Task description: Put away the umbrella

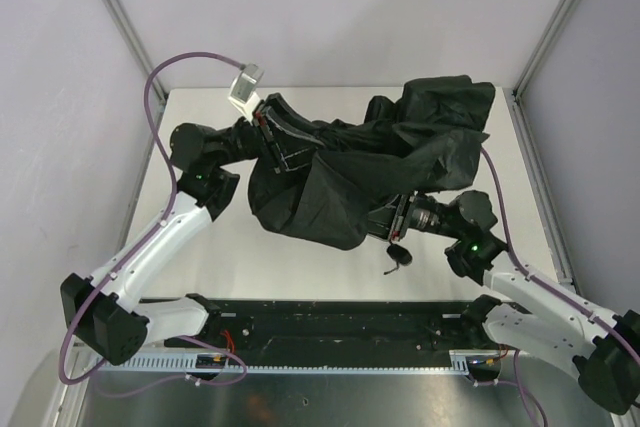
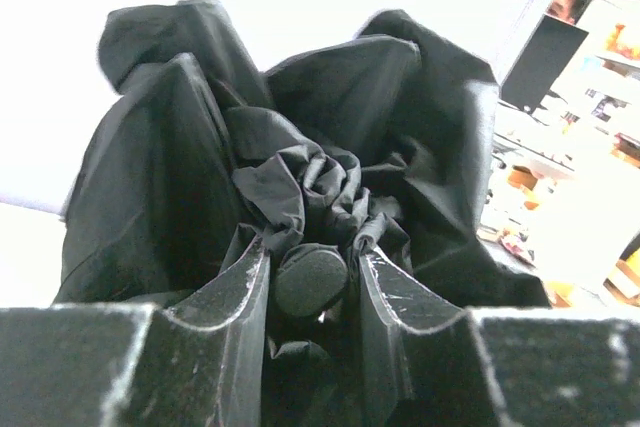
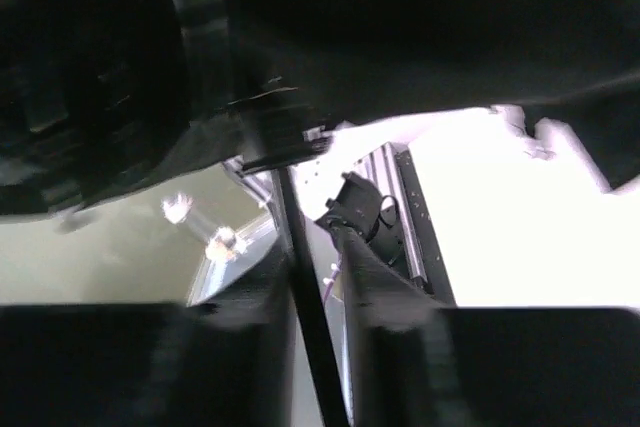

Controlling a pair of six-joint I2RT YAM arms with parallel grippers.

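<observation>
The top view looks down from above and behind the arm bases, taking in the whole desk (image 1: pixel 230 267) from well back. The left wrist view looks along the left end effector (image 2: pixel 310 259), pressed close to the umbrella (image 2: pixel 170 167). The right wrist view looks along the right end effector (image 3: pixel 312 247) beneath the same umbrella, which all three views share.

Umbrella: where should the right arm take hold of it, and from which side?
Probably the thin bare shaft, coming in under the canopy from its open side, jaws across it: the rod is rigid and exposed there, the fabric loose and bunched.
</observation>
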